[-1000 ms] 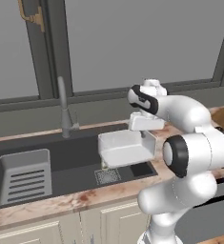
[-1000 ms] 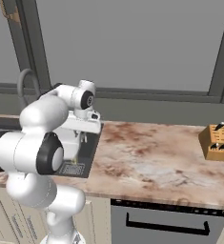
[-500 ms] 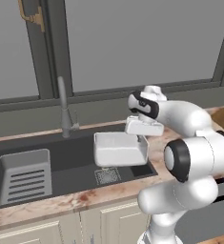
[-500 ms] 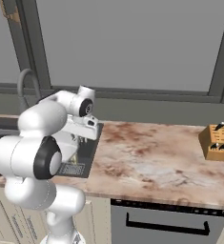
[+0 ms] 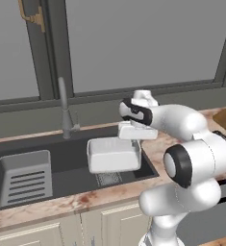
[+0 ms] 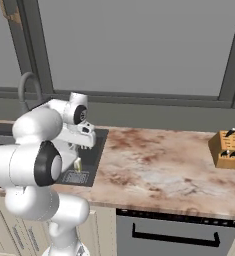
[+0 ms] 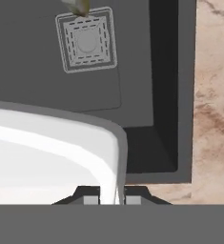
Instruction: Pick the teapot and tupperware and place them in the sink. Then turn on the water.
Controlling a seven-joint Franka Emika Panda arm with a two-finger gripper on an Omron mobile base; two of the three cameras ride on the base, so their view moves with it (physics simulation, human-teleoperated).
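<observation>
My gripper is shut on the right rim of the white tupperware, which hangs tilted above the right half of the dark sink. In the hand view the fingertips pinch the tupperware wall, with the sink floor below. A bit of the yellowish teapot shows beside the square drain; the teapot also peeks out under my hand in the right base view. The grey arched faucet stands behind the basin, and no water is visible at it.
A grey slotted rack fills the sink's left part. Marbled counter stretches to the right, with a wooden knife block near its far end. A window wall runs behind the sink.
The gripper has carried the tupperware leftward and slightly down, further over the sink basin. Its jaws stayed shut on the rim.
</observation>
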